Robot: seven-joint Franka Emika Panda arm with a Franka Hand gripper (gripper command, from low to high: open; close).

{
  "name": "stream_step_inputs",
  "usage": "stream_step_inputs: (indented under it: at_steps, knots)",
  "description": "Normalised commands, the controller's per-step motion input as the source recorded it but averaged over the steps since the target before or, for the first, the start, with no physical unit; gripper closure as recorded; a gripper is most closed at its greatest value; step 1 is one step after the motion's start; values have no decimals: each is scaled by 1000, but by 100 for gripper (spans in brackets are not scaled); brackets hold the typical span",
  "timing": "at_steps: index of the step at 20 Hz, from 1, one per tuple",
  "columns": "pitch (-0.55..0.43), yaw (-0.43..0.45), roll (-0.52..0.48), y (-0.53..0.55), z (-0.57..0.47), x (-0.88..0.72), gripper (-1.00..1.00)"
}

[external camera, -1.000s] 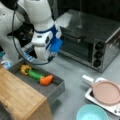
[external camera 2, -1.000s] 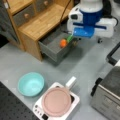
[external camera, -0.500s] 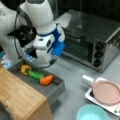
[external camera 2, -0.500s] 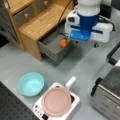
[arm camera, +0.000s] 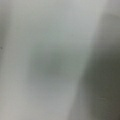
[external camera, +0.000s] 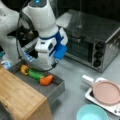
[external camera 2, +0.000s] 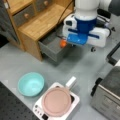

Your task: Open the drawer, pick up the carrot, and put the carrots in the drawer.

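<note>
The grey surface (external camera: 75, 72) carries a wooden cabinet (external camera 2: 42, 22) at a front view's left, its top bare wood (external camera: 17, 95). A silver toaster oven (external camera: 95, 42) stands at the far right. The drawer (external camera: 53, 88) is pulled out, seen open in both front views (external camera 2: 50, 48). The white and blue arm hangs above it, its gripper (external camera: 46, 62) low over the tray; the jaws stand fully open. A teal bowl (external camera 2: 31, 83) and a pink pan (external camera 2: 56, 101) on a white cooker (external camera 2: 73, 101) sit near. Inside the drawer lie a yellow-orange bell pepper (external camera: 25, 70), a long green vegetable (external camera: 36, 74) and the carrot (external camera: 46, 80), touching the vegetable's end. The wrist view is a grey blur.
</note>
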Motion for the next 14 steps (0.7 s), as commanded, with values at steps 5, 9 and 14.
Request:
stream_step_inputs:
  at_steps: [5,9,14]
  knots:
    - [52,-77,-79,-43,-39,201,-100]
    - [95,-73,-85,-79,48,143,-100]
    - [118,-62,-61,-59,80,138,-100]
